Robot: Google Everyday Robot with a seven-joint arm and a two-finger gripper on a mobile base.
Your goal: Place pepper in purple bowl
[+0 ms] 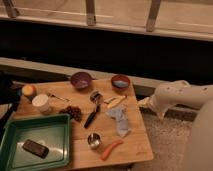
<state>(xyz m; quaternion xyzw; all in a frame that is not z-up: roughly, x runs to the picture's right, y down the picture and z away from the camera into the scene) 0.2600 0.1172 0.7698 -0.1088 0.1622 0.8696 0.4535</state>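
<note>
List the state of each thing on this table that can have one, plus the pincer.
pepper: lying flat near the table's front edge, in no bowl.
purple bowl: upright, empty.
red bowl: upright, something blue-grey in it.
metal cup: upright, beside the pepper.
green tray: holds one dark object.
pincer: off the table's right side, away from the pepper.

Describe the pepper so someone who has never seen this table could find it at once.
On the light wooden table, look at the near edge, right of the green plastic tray. The slender, curved orange-red pepper lies flat beside a small metal cup, well away from the gripper off the table's right side. The pale yellow banana-like piece is similarly shaped but lies farther back.
</note>
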